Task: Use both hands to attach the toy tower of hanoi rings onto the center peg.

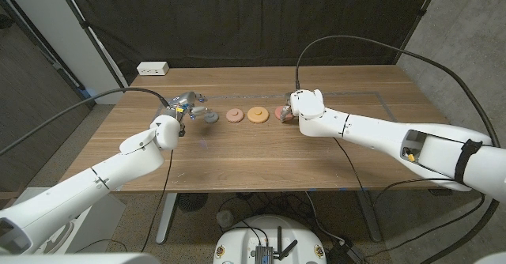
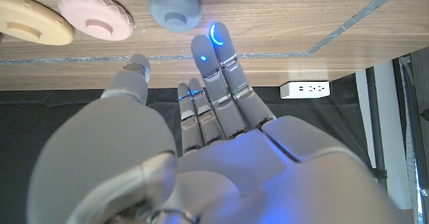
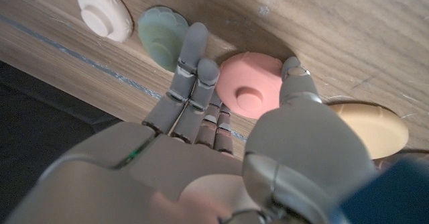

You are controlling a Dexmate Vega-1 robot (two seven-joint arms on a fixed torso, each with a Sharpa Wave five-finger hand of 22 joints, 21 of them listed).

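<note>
Several toy rings lie in a row across the table's middle: a grey-blue ring [image 1: 209,116] [image 2: 175,8], a pale pink ring [image 1: 235,115] [image 2: 97,16], a wide tan ring [image 1: 257,115] [image 2: 30,23] [image 3: 369,127] and a salmon ring [image 1: 281,114] [image 3: 251,86]. My left hand [image 1: 188,106] [image 2: 214,117] is just beside the grey-blue ring, fingers stretched toward it, apart from it and holding nothing. My right hand [image 1: 303,104] [image 3: 221,137] straddles the salmon ring, its thumb [image 3: 295,73] on one edge and its fingers [image 3: 204,73] on the other. A green ring [image 3: 161,33] and a cream ring [image 3: 102,11] lie beyond it.
A white power strip [image 1: 152,69] [image 2: 305,88] sits at the table's far left edge. A thin tape line [image 2: 362,16] runs over the wood. Black cables arc above both arms, and a dark curtain hangs behind the table.
</note>
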